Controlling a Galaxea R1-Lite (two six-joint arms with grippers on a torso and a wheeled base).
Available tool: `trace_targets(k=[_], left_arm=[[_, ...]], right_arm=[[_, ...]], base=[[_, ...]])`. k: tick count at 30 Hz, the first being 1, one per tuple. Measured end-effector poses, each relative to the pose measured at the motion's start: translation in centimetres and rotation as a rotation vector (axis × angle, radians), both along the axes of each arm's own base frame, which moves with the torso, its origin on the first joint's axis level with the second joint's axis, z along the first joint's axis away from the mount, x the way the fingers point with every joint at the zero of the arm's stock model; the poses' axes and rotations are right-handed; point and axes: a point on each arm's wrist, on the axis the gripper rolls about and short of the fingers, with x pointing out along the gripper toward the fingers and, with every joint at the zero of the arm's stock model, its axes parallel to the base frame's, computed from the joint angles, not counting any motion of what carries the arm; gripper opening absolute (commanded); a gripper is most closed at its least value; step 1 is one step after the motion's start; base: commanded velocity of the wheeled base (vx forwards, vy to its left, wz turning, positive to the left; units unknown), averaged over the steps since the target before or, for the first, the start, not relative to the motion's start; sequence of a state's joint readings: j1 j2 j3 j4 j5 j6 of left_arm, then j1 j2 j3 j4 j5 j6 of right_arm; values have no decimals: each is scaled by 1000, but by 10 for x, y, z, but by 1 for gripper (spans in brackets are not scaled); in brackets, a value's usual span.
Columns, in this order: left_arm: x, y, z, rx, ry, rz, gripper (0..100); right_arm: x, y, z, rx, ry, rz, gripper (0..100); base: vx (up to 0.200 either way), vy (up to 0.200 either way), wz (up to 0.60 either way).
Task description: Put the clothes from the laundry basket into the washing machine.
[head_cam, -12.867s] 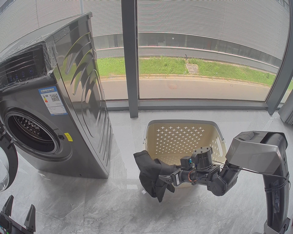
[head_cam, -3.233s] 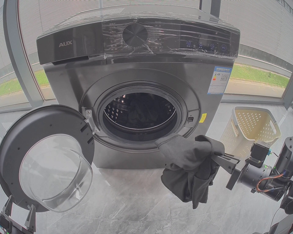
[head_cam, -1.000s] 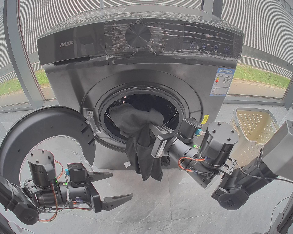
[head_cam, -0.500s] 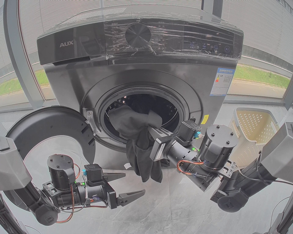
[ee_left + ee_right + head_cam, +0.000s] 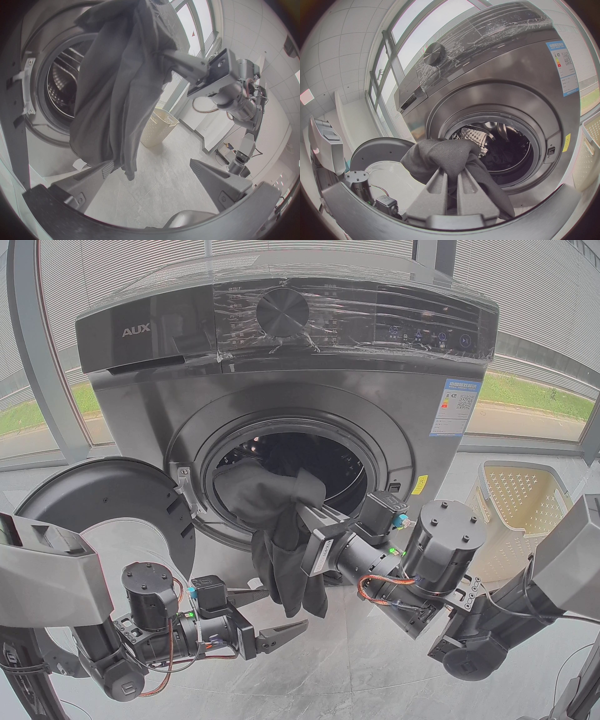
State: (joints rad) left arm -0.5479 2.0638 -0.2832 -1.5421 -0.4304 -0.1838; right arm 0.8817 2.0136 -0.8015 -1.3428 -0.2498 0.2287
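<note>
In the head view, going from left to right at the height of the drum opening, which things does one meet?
First the washing machine door, swung open → dark garment → yellow sticker → laundry basket.

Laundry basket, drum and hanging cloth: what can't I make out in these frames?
- Laundry basket floor: head view, blocked by the basket's own near wall; leftover clothes unknown.
- Drum contents: dark, partly behind the grey garment in the right pincer.
- Whether the grey garment touches the open left pincer: unclear, left wrist view.
</note>
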Motion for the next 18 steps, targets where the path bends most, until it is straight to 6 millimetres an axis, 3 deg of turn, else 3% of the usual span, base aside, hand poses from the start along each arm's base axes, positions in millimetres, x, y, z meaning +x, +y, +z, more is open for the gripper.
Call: trace_targets(k=[18], left_arm=[[28,-16,-17,-2,-7,57,100]], right_arm=[[-2,2,-2,-10,-2,2,0]], base=[[0,0,0]])
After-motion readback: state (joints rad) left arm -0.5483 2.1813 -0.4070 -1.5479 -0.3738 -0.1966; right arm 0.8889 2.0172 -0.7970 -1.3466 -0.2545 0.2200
